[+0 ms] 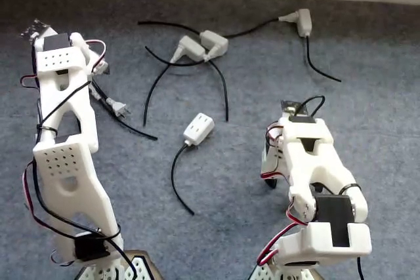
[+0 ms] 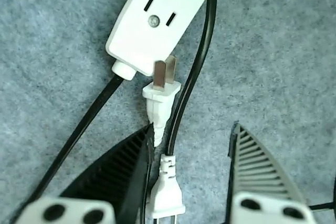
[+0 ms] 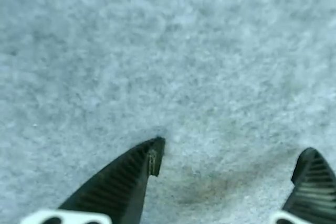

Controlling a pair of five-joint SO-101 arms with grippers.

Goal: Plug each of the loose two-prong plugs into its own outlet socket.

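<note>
While the left gripper (image 2: 192,128) hangs over grey carpet (image 2: 283,51) with its jaws partly open and nothing held, a white outlet socket (image 2: 155,19) lies face up just beyond its fingertips, two slots showing. A white two-prong plug (image 2: 161,88) lies right against the cord end of that socket. Its prongs point at the socket's edge rather than into the slots, and its tail reaches back to touch the tip of one dark finger (image 2: 123,177). A black cord (image 2: 202,56) runs past the socket's side and on between the fingers, just beside the plug. A second plug (image 2: 167,198) lies farther from the socket, deep between the fingers, prongs turned away from the socket. The right gripper (image 3: 233,150) is wide open and empty above bare carpet, apparently well apart from the socket. Several things could go wrong from here. Closing now would likely pinch the black cord along with the plug, or catch the second plug instead, because all three lie close together between the fingers. The socket rests loose with nothing bracing it, so a push from the prongs could slide it away instead of seating them. The prongs also sit off the slots, so they may jam against the socket's face.
</note>
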